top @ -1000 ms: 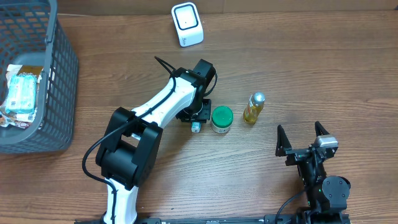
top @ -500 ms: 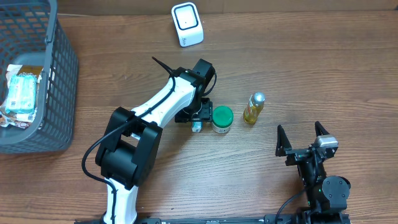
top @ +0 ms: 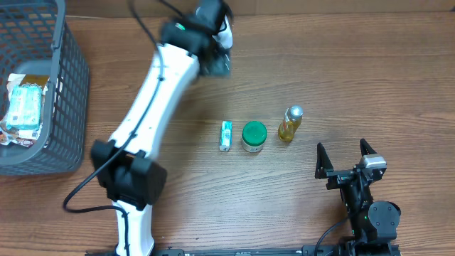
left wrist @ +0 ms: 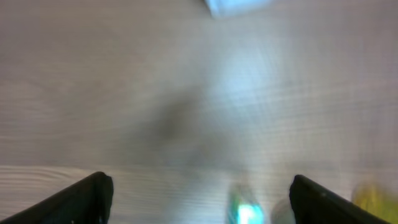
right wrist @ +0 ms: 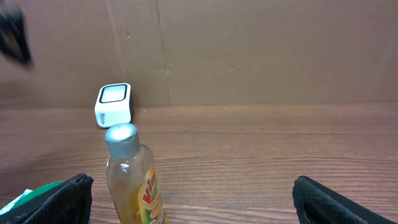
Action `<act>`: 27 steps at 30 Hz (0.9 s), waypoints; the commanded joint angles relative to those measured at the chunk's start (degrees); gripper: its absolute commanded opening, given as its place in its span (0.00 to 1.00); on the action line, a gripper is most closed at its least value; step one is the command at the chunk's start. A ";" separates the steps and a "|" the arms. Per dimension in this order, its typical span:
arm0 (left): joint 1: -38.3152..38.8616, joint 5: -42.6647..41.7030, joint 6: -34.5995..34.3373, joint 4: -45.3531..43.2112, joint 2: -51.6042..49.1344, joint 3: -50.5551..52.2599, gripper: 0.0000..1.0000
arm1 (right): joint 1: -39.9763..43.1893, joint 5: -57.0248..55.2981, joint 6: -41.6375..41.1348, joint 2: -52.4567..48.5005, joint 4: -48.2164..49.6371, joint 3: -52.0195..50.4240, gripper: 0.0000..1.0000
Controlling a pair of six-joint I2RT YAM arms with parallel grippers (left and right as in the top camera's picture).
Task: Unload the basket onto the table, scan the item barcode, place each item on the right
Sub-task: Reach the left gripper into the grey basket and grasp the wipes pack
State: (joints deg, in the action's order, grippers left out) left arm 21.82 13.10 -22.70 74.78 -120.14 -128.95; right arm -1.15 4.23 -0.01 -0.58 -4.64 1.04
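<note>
The left gripper hangs up by the white scanner, its jaws spread wide with nothing between them. The small teal packet lies flat on the table, well apart from those jaws and just beside a green-lidded jar. The right gripper also stands wide and empty, near the yellow bottle.

A small teal-and-white packet lies flat just beside the green-lidded jar.
</note>
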 commanded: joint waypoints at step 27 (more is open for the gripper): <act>-51.30 -0.79 22.01 0.52 -0.13 -14.53 1.00 | 0.26 -0.26 -0.13 0.42 0.22 -0.59 1.00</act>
State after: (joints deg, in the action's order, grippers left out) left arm -26.17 16.12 -2.90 76.14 -120.14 -148.16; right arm -1.15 4.23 -0.01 -0.58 -4.60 1.04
